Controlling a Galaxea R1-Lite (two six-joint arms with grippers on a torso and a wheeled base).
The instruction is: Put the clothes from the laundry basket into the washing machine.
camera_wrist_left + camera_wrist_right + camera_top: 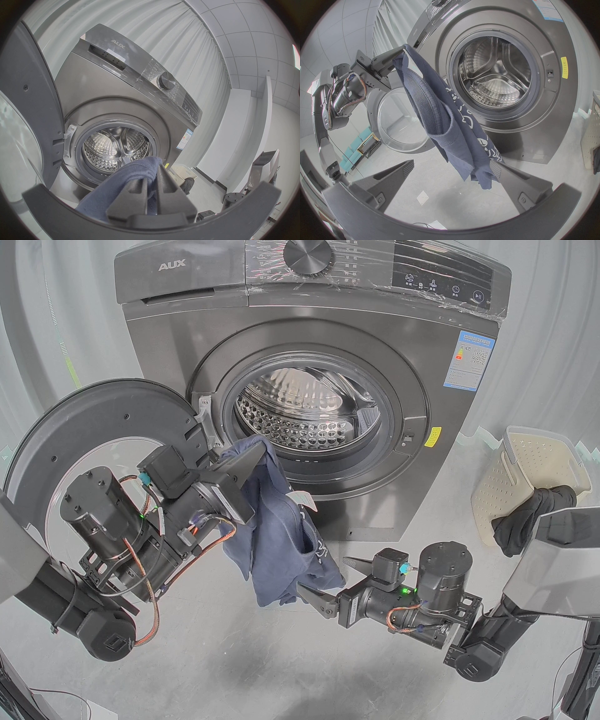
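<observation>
Before the washing machine (400,446), left hand (252,455) tight on blue shirt (281,534).

My left gripper (257,451) and right gripper (326,577) have dark-grey wedge fingers (390,178). Behind each sits a fat black cylindrical motor (100,505) dotted with screws (88,474), looped by orange braided cables (152,599), with teal plugs (145,479) and green lights (405,591).

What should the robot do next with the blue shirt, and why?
Probably carry the left gripper forward into the drum. It is shut on the blue shirt, which hangs just in front of the washing machine; the door stands open and the drum looks empty. The open right gripper sits by the shirt's lower end and might help lift it.
</observation>
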